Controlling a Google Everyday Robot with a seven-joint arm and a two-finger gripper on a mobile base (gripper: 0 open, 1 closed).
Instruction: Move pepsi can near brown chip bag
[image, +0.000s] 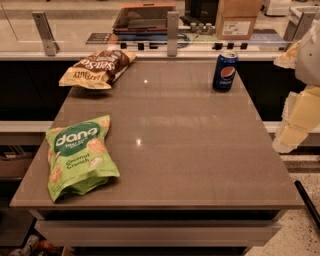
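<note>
Pepsi can (225, 71) and surroundings, listed left to right.
Green bag (80, 155): lies flat at the near left of the table (200, 165); not part of the task.
Brown chip bag (97, 67): lies flat at the far left corner; it is the goal.
Pepsi can: stands upright at the far right, well apart from the brown chip bag and untouched, so the move is judged not yet begun.
Gripper (295, 120): off the table's right side, nearer the camera than the can, likely staged for a reach. Wide or narrow: wide.
</note>
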